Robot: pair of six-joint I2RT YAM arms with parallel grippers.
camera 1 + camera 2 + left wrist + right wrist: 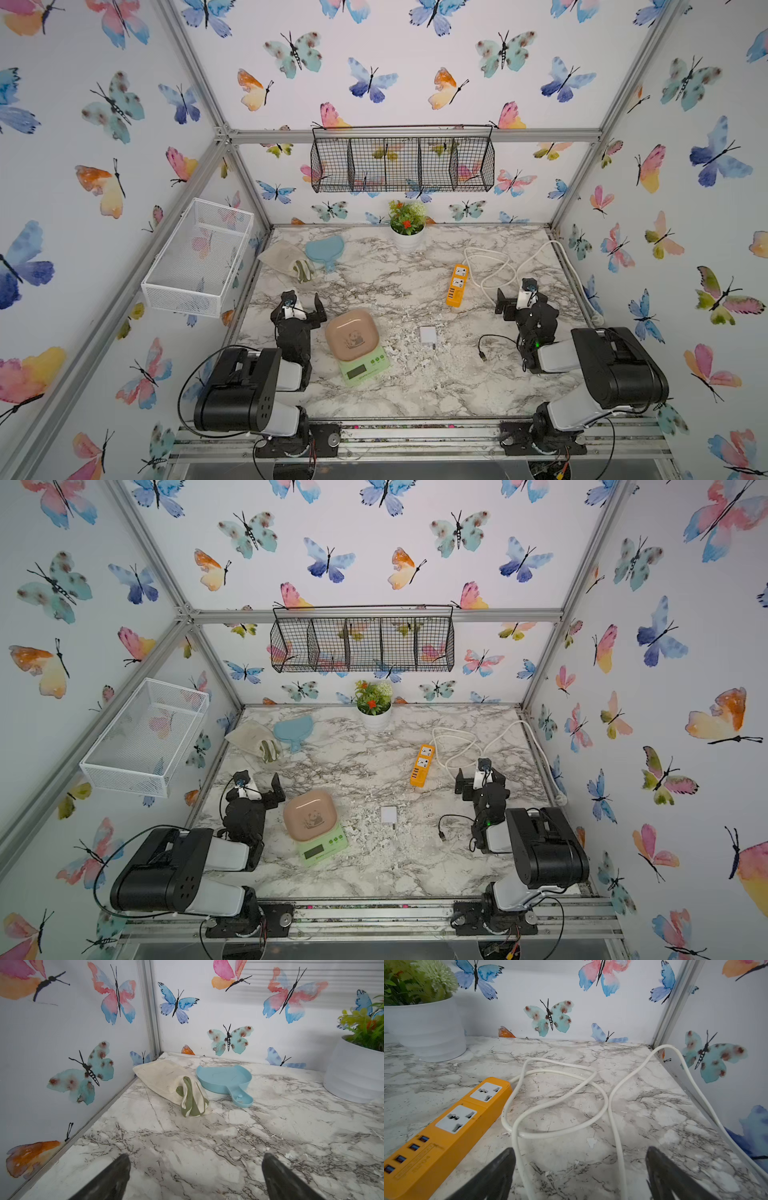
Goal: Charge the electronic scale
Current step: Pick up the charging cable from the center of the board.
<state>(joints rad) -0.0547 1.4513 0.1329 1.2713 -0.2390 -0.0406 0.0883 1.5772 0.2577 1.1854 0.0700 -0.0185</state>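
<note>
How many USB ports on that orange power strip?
4 blue USB ports, in a row along the orange plastic power strip's end nearer the right claw. None appears hidden.

Left arm (pixel 239 390) and right arm (pixel 615 365): boxy black motor housings, pale grey link shells, loose black cables, green LED (pixel 537 344) on right; left tool (pixel 195 1155), right tool (pixel 580 1150) dark, tapered.

Potted plant (pixel 407 240), blue dish (pixel 325 248), cloth pouch (pixel 281 255), black wire basket (pixel 402 166)
</note>
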